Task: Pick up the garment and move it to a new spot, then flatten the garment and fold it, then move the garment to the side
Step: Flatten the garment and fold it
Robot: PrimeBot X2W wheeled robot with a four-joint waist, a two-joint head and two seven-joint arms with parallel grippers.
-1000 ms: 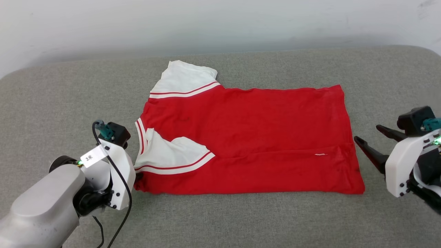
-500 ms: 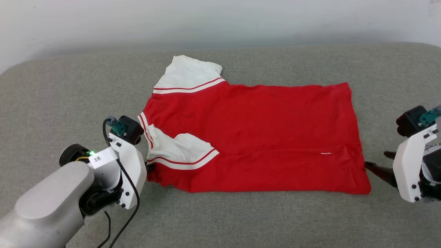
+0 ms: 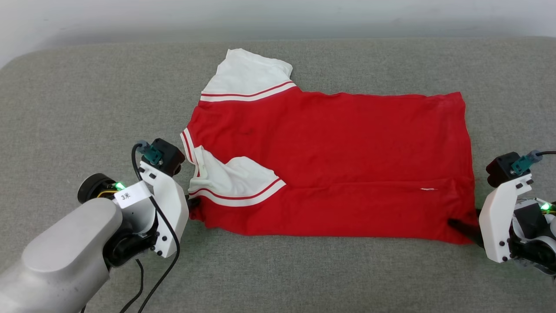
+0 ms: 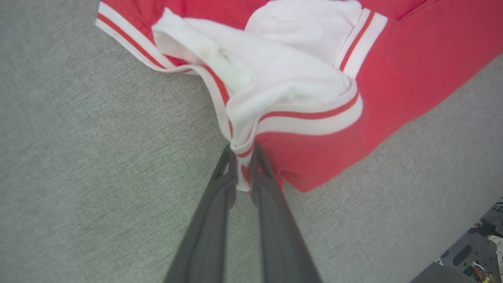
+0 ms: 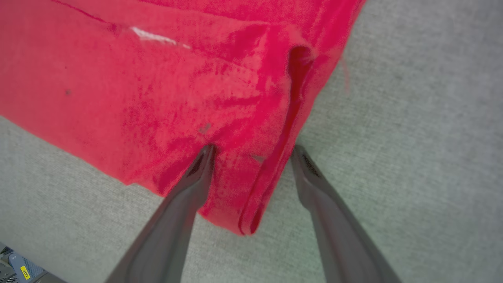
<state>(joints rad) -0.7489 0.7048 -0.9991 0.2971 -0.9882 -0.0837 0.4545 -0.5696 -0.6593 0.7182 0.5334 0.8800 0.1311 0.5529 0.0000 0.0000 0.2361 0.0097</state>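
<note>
Nearest, the left gripper point(image 4: 243, 151) pinches the striped shoulder trim of the red jersey T-shirt with white sleeves point(image 3: 339, 143), its forearm low and angled inward. The right gripper point(image 5: 253, 151) straddles the near hem corner with its fingers spread. The shirt lies flat on the grey fabric cushion point(image 3: 87, 100). It looks light and limp and will probably sag, so it is best held at both near corners.

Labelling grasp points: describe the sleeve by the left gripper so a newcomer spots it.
On the grey surface lies the red garment, collar toward the robot's left. The sleeve is the white one on its near side, folded over the red, its striped trim pinched by the left gripper. The other sleeve lies flat on the far side.
</note>
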